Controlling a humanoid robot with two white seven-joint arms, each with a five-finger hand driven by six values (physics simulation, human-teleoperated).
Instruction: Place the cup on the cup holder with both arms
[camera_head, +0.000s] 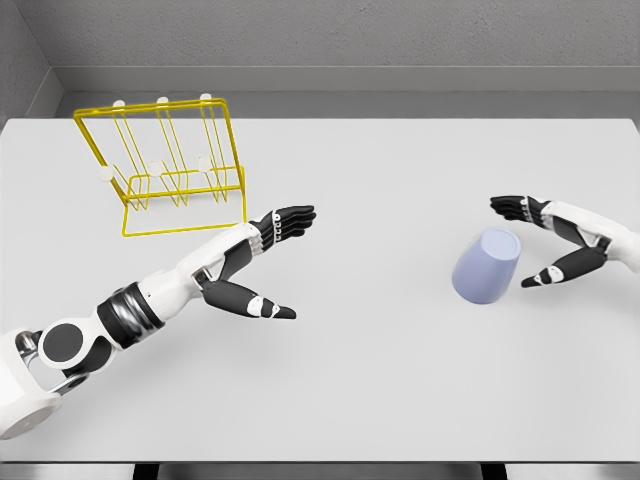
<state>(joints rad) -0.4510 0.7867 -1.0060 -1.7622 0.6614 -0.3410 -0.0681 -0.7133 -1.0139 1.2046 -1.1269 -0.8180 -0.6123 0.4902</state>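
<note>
A pale blue cup (487, 265) stands upside down on the white table (380, 390), right of centre. My right hand (528, 240) is open just to its right, fingers above and thumb below the cup's base end, not touching it. A yellow wire cup holder (165, 165) with white-tipped pegs stands at the back left. My left hand (285, 262) is open in the middle of the table, just right of the holder's front corner, holding nothing.
A grey wall runs behind the table's far edge. The table's front edge lies near the bottom of the head view.
</note>
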